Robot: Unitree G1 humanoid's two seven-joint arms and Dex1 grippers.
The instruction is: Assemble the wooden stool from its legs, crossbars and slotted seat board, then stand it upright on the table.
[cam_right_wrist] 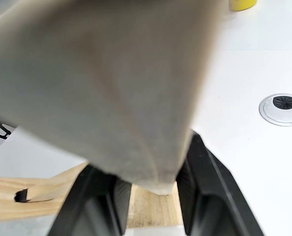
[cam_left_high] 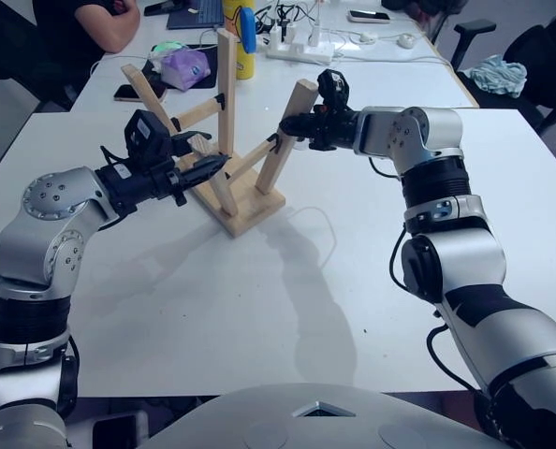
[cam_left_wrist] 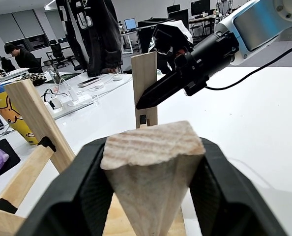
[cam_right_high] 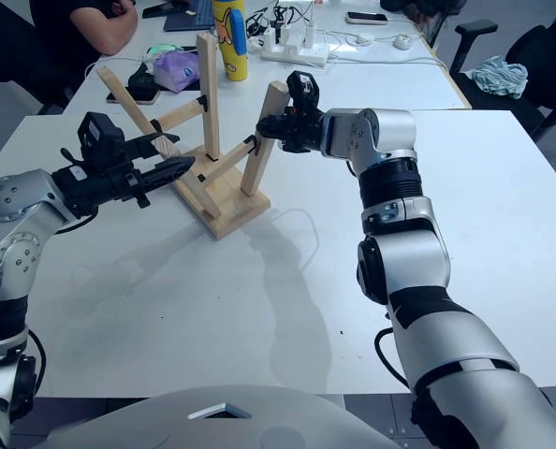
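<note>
Left gripper (cam_left_high: pixel 214 169) and right gripper (cam_left_high: pixel 288 127) jaws pinch the upturned stool (cam_left_high: pixel 250 211), assembled on the tabletop (cam_left_high: pixel 259 318); flipping it upright seems next.

The stool (cam_left_high: pixel 227 140), pale bare wood, is fully assembled and sits upside down toward 12 o'clock on the table. Its seat board (cam_left_high: pixel 255 204) is lowest, on the tabletop, and four square legs point up and splay apart. The 10 o'clock leg (cam_left_high: pixel 147 86) leans far outward, while the 12 o'clock leg (cam_left_high: pixel 226 79) is nearly upright. The left gripper (cam_left_high: pixel 211 168) clamps the 8 o'clock leg (cam_left_high: pixel 220 195) and the right gripper (cam_left_high: pixel 292 126) clamps the 2 o'clock leg (cam_left_high: pixel 299 101). Crossbars (cam_left_high: pixel 198 113) link the legs at black joints.
</note>
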